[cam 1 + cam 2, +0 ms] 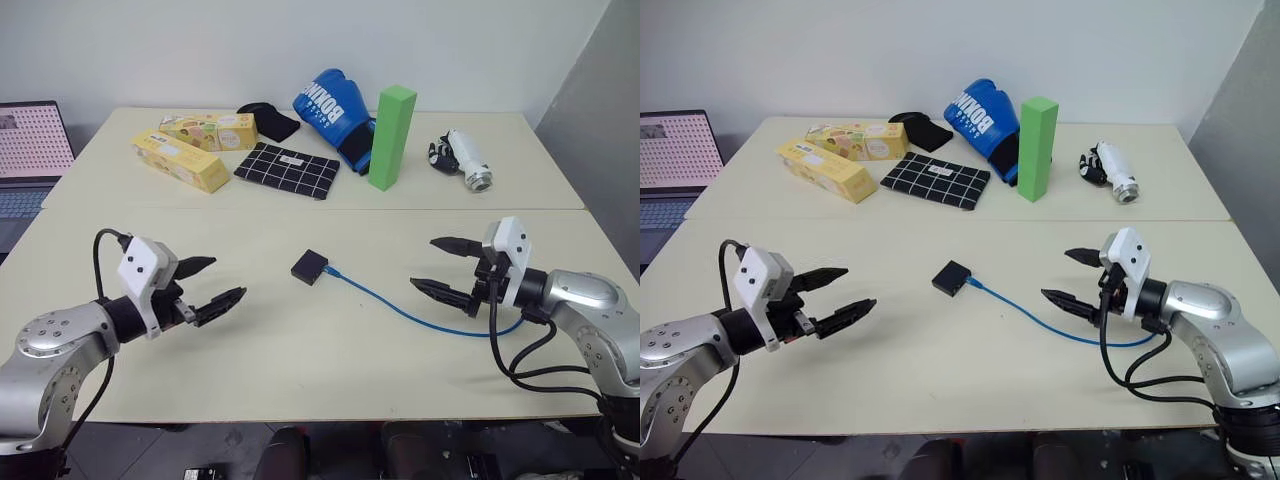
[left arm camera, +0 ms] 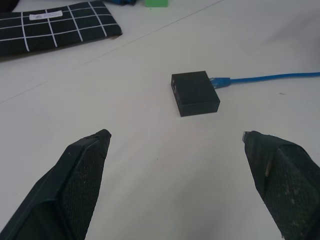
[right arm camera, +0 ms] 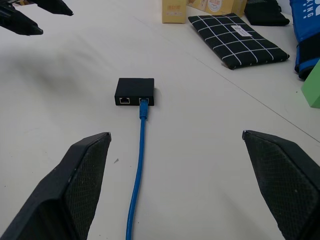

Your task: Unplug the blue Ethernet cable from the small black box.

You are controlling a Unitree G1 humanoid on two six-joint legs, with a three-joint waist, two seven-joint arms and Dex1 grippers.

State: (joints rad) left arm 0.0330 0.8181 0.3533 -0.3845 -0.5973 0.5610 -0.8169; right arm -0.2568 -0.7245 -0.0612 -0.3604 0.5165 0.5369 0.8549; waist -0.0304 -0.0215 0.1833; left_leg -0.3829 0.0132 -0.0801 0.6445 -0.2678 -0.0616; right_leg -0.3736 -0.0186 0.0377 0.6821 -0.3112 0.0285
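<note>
Both arms reach inward over the bench [image 1: 300, 340], left end effector [image 1: 208, 288] and right end effector [image 1: 445, 268] spread wide, flanking the small black box [image 1: 309, 267], blue Ethernet cable [image 1: 400, 302] plugged in.

Bare table [image 1: 250, 330] surrounds the small black box [image 1: 309, 267].
</note>
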